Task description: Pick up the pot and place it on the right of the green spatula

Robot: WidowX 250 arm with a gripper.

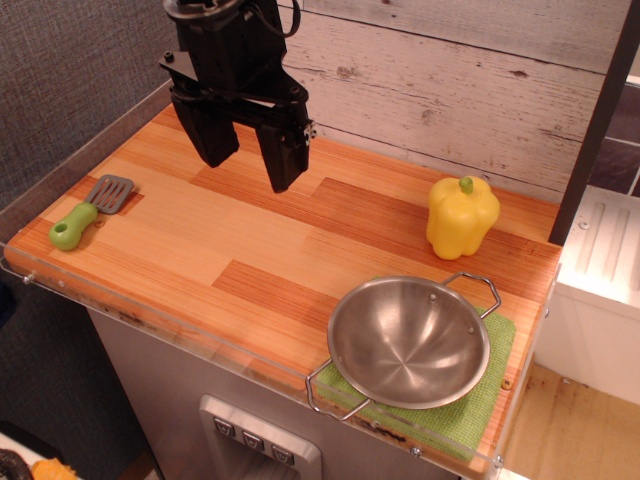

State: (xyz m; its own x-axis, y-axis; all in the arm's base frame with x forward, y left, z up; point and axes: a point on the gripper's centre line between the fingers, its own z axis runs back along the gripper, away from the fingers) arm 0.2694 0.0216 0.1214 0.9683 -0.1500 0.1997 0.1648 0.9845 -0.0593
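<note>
The pot (408, 342) is a shallow shiny steel bowl with two wire loop handles. It sits on a green woven cloth (470, 410) at the front right of the wooden table. The green spatula (88, 213) lies at the left end, lime handle toward the front, grey slotted blade toward the back. My black gripper (248, 158) hangs above the back-left part of the table, open and empty, its two fingers spread apart. It is far from the pot and to the right of the spatula.
A yellow pepper (462, 216) stands at the back right, behind the pot. The wooden table top (250, 250) has a clear plastic rim along its front edge. A plank wall runs behind. A dark post (596, 120) stands at the right.
</note>
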